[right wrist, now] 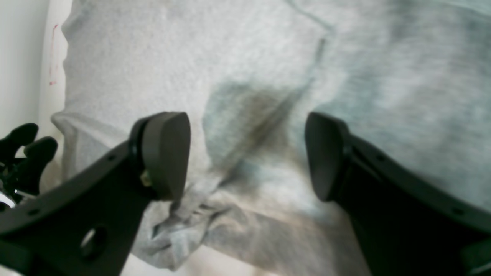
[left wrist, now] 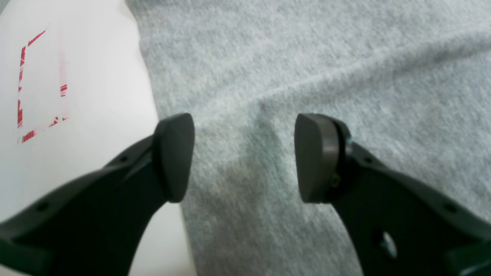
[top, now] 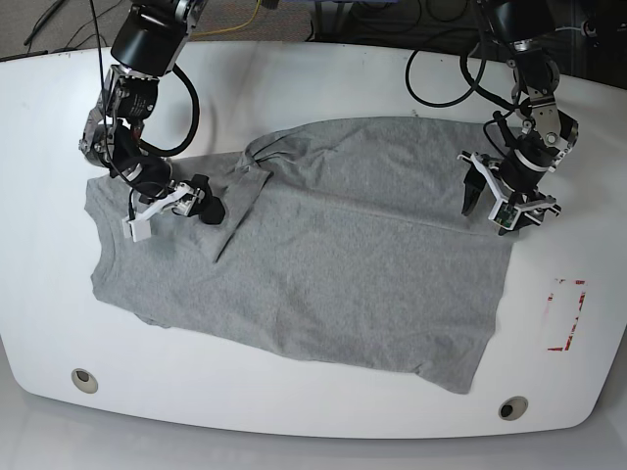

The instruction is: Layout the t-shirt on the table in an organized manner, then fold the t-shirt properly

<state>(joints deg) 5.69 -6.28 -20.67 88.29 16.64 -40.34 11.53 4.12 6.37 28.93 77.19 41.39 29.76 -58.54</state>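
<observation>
Mid-layout on the white table (top: pixel 323 69): the grey t-shirt (top: pixel 323 284) lies spread across the middle, mostly flat, though one sleeve near my right pincer (top: pixel 199 202) sits bunched and turned over the body. I hold both pincers apart and empty, my left pincer (top: pixel 505 201) poised over the opposite edge beside the red outline (top: pixel 568 315). I judge smoothing unfinished; no fold is started.
</observation>
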